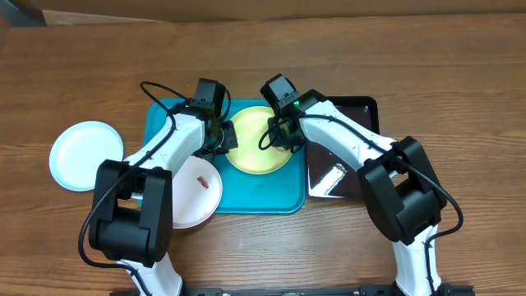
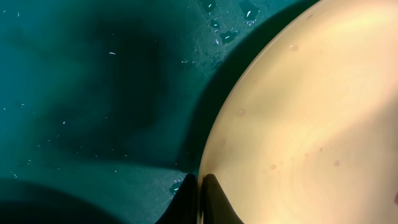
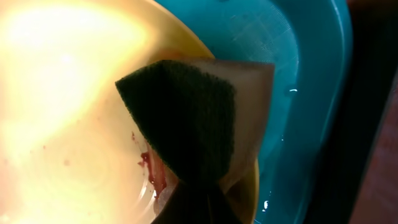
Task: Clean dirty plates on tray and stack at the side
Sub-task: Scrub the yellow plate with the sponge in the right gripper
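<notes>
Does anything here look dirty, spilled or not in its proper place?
Yes. The round white plastic plate lies across the near-left corner of the large turquoise plastic tray, partly off it, with a red smear. The round yellow-green plastic plate also shows red-brown smears beside the green sponge.

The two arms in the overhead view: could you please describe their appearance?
The left arm and right arm have white links with bulky black joint housings. Thin black cables loop near each wrist's black camera block.

This is looking like a robotics lab: two robot arms [image 1: 168, 152] are standing at a wood-grain bench [image 1: 460, 66]. A turquoise tray [image 1: 246, 201] of plastic plates [image 1: 251, 160] is lying beneath the jaws.
</notes>
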You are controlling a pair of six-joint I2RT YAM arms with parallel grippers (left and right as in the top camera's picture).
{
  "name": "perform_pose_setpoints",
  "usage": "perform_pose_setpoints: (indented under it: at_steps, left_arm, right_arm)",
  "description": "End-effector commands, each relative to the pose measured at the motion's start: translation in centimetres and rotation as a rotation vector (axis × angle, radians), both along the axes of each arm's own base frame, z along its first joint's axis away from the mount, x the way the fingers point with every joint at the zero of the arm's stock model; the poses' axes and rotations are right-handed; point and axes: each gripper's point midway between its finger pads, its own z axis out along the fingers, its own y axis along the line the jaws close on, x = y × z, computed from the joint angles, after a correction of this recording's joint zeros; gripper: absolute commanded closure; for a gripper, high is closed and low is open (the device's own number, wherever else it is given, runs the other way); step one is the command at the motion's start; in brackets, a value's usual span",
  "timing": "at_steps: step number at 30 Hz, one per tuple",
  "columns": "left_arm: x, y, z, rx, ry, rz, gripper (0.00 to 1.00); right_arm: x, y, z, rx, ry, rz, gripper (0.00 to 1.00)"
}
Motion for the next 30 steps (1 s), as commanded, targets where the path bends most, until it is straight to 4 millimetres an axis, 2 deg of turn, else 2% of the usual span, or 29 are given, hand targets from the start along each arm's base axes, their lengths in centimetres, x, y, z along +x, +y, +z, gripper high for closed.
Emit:
perform_pose_setpoints:
  at_steps: [1, 7, 12, 16, 18, 21, 23, 25, 27, 30]
  left_arm:
    - [-0.8, 0.6, -1.0, 0.033, 0.024, 0.007, 0.96]
    - [-0.8, 0.6, -1.0, 0.033, 0.024, 0.007, 0.96]
    - [-0.8, 0.6, -1.0, 0.032, 0.024, 0.007, 0.96]
    - [-0.9, 0.7, -1.0, 0.033, 0.026, 0.007, 0.96]
    - [-1.0, 0.7, -1.0, 0.034, 0.029, 0.007, 0.96]
    - [-0.9, 0.7, -1.0, 0.034, 0.029, 0.007, 0.96]
    - [-0.9, 0.7, -1.0, 0.034, 0.029, 0.007, 0.96]
    - [-1.0, 0.7, -1.0, 0.034, 0.029, 0.007, 0.95]
    - [-1.0, 0.7, -1.0, 0.034, 0.03, 0.007, 0.94]
    - [-0.9, 0.7, -1.0, 0.034, 0.029, 0.007, 0.81]
  right_arm:
    - [-2.3, 1.0, -3.3, 0.044, 0.124, 0.016, 0.96]
    - [-4.4, 3.9, -3.0, 0.179, 0.222, 0.068, 0.96]
    - [-5.7, 6.1, -2.7, 0.232, 0.239, 0.122, 0.96]
    - [-5.1, 7.7, -1.8, 0.28, 0.191, 0.177, 0.96]
    - [-3.8, 8.3, -0.1, 0.328, 0.163, 0.213, 0.96]
    - [-1.8, 8.7, 4.5, 0.443, 0.121, 0.267, 0.96]
    - [-0.4, 8.3, 8.2, 0.513, 0.097, 0.262, 0.96]
    - [0.8, 7.1, 11.2, 0.549, 0.076, 0.24, 0.96]
    - [1.7, 5.1, 13.7, 0.549, 0.057, 0.209, 0.96]
    - [1.9, 1.6, 16.0, 0.523, 0.043, 0.195, 0.96]
